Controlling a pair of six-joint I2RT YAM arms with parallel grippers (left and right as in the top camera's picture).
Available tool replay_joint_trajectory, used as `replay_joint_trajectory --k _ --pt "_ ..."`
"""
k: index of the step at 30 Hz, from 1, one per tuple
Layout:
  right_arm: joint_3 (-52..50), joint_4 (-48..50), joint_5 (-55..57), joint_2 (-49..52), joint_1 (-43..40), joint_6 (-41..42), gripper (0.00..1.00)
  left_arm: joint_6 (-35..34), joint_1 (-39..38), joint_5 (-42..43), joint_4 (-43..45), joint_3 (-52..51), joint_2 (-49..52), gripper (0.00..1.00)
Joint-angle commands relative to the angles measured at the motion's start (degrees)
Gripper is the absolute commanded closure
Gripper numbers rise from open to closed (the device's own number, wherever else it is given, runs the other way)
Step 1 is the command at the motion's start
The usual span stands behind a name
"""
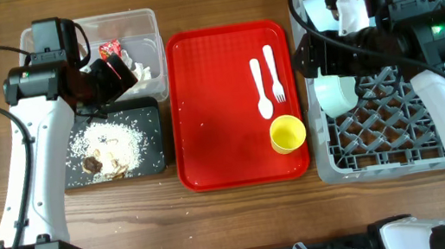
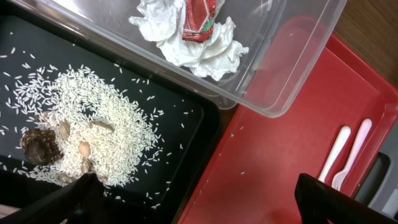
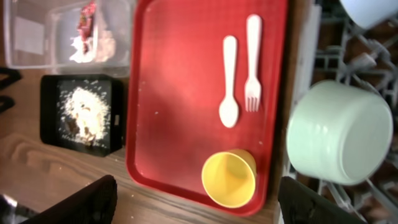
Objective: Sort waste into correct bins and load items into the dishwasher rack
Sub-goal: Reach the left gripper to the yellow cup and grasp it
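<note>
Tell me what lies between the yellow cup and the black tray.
Between yellow cup and black tray: only bare red tray floor, then a strip of table, seen in the overhead view.

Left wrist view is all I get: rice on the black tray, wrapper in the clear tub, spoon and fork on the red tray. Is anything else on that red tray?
Observer: Yes, a yellow cup stands upright on the red tray, near its right corner on the robot's side.
Operator: Anything in the rack yet?
Observer: A pale green bowl sits in the grey rack, at the edge nearest the tray.
Operator: Is the right pincer holding something?
Observer: No, the right pincer is open and empty.
</note>
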Motion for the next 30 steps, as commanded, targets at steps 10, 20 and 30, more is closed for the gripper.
replay_joint_trajectory --k 10,20,30 --pt "-0.4 -5.9 10.4 -8.3 -10.3 1.4 0.1 -0.3 -3.3 16.3 -1.7 -1.3 0.6 0.08" --pt "-0.4 -6.6 10.9 -9.7 -13.9 0.7 0.07 -5.5 -30.3 13.7 12.9 -10.1 1.9 0.16" --pt "-0.4 -8.5 10.9 -9.7 -13.9 -0.1 0.07 -14.1 -45.5 3.5 22.8 -10.1 13.5 0.16"
